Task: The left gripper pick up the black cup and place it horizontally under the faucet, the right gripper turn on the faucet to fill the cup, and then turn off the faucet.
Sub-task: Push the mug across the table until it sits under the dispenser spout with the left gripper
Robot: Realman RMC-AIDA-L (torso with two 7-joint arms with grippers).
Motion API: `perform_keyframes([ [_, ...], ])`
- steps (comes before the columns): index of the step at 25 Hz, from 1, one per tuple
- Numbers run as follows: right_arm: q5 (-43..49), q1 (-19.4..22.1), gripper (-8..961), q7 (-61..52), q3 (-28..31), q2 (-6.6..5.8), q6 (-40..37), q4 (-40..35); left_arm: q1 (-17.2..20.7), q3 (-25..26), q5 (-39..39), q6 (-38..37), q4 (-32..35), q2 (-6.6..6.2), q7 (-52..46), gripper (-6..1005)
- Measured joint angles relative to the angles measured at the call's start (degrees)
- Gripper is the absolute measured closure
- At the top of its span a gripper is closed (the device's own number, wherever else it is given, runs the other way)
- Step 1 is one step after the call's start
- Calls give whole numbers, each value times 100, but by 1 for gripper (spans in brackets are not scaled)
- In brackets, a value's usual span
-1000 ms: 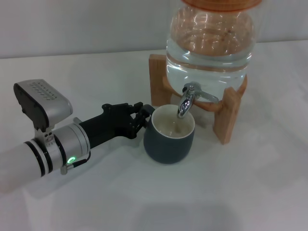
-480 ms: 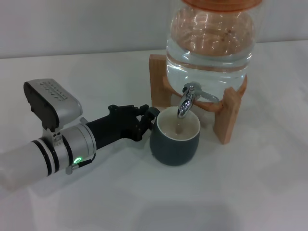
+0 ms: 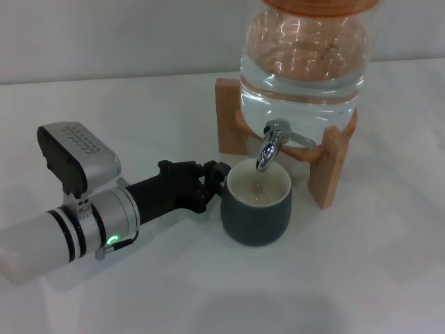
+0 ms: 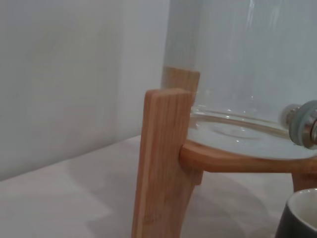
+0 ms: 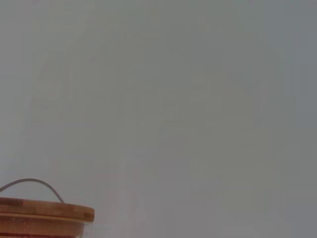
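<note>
At frame centre the left gripper (image 3: pixel 214 182) has its fingers clamped on the handle of the cup (image 3: pixel 256 207), probably heavy, rigid, breakable ceramic, under the faucet (image 3: pixel 270 145).

black cup (image 3: pixel 256 209) shifted right under faucet (image 3: pixel 268 147), left claw (image 3: pixel 217 182) following

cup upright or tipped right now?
Upright. The black cup stands on the table with its round mouth facing up under the faucet; the left gripper is at its handle side.
</note>
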State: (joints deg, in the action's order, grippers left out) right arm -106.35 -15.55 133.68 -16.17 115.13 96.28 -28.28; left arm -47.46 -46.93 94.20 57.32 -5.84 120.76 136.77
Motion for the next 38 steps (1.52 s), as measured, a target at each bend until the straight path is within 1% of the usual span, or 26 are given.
perform_keyframes([
  [7,11,48,143,0,0,0,0,0,-13,-13,-5,11,-47,-8,-39,819],
  [9,6,64,143,0,0,0,0,0,-13,-5,-6,25,-48,-9,-40,709],
  [15,-13,104,143,-1,0,0,-2,0,10,8,-7,117,-34,-31,-108,662],
  [21,-18,115,143,0,0,0,3,4,199,4,1,402,45,-75,-147,627],
  [27,-18,114,143,-1,34,0,38,8,645,-32,-92,852,400,-83,-181,588],
  [32,-18,116,143,0,48,0,77,7,735,-41,-170,857,446,-92,-222,541],
  [38,-18,156,143,0,61,-6,95,-7,761,-44,-233,681,486,-92,-456,485],
])
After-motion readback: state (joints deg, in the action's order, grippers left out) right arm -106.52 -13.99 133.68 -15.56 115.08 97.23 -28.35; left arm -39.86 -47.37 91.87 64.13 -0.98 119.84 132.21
